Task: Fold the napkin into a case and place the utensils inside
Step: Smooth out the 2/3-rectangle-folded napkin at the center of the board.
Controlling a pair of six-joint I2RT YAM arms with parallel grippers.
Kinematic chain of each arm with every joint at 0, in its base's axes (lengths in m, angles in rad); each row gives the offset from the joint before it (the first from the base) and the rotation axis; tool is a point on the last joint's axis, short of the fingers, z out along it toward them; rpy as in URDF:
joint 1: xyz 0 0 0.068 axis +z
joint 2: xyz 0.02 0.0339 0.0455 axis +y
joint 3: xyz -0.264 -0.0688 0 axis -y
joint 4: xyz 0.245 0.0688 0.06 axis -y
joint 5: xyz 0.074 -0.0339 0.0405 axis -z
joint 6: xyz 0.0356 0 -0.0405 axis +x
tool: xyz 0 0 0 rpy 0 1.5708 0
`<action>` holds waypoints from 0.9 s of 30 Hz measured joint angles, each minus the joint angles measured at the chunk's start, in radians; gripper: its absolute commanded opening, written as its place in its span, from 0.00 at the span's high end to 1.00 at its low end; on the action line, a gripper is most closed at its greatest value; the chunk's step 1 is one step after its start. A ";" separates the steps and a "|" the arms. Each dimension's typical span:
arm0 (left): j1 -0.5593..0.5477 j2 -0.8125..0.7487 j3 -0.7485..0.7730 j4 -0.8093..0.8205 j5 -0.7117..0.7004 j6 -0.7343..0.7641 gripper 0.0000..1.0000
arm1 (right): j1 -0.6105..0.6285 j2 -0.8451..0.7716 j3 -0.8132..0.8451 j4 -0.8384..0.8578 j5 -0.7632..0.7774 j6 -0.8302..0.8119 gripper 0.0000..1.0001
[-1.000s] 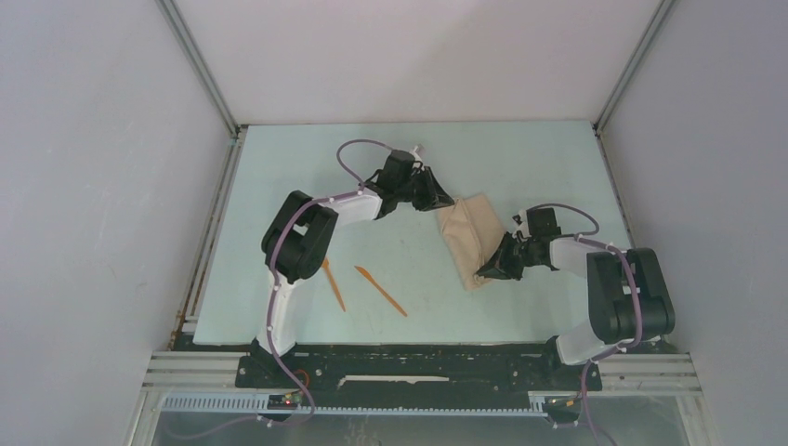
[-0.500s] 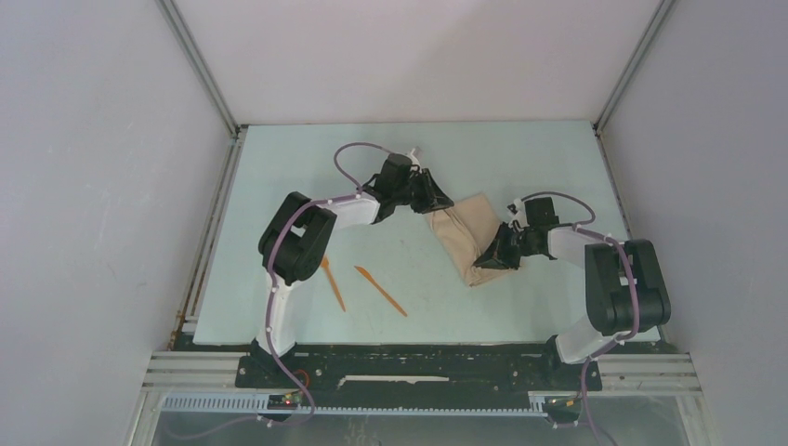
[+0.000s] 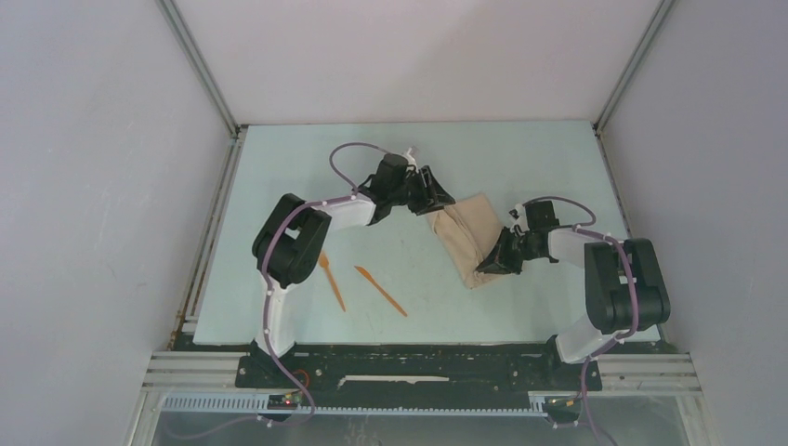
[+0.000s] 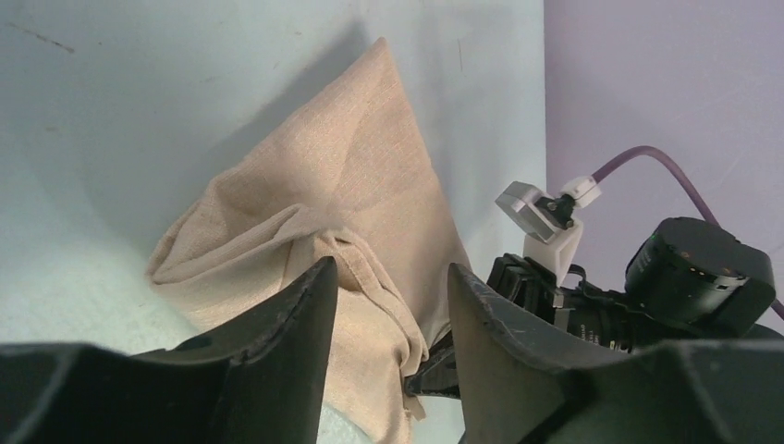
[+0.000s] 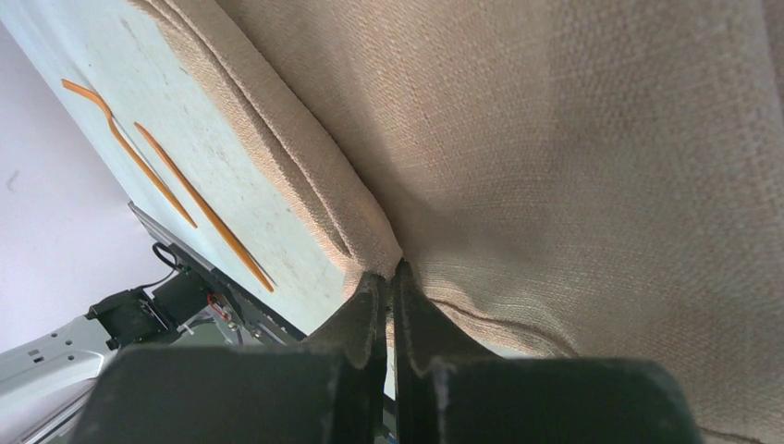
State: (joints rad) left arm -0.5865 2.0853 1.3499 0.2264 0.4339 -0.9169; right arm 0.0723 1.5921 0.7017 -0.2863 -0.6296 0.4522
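The napkin lies folded into a narrow beige oblong right of the table's middle, running from far to near. My left gripper is at its far end, jaws open, and folds of the napkin show past the gap between my left fingers. My right gripper is shut on the napkin's near corner; the wrist view shows cloth pinched at the fingertips. The utensils, an orange fork and knife, lie loose on the table left of the napkin, also seen as fork and knife.
The pale green table is enclosed by grey walls with metal frame rails. The left arm's elbow hangs just beside the fork. The right arm's wrist and purple cable show beyond the napkin in the left wrist view.
My left gripper has opened and let go of the napkin's far end. The right gripper stays shut on the near corner, shifted slightly; the utensils have not moved.
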 measured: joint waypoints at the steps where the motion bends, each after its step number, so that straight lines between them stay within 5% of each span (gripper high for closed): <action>1: 0.000 -0.003 0.000 0.002 0.001 0.000 0.41 | 0.000 0.000 -0.005 0.000 0.000 0.000 1.00; 7: 0.006 -0.027 -0.010 0.008 0.008 0.000 0.37 | 0.000 0.000 -0.027 -0.001 0.002 0.001 1.00; 14: 0.008 -0.037 -0.013 0.051 0.026 -0.031 0.66 | 0.000 0.000 -0.028 0.002 0.001 0.003 1.00; 23: 0.008 0.021 -0.007 0.121 0.054 -0.087 0.85 | 0.000 0.000 -0.033 0.011 0.001 0.005 1.00; 27: 0.008 0.046 -0.007 0.123 0.059 -0.097 0.85 | -0.001 0.000 -0.034 0.012 0.001 0.005 1.00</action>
State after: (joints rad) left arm -0.5785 2.1315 1.3430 0.3492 0.4927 -1.0134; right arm 0.0715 1.5921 0.6682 -0.2741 -0.6289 0.4568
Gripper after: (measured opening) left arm 0.146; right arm 0.017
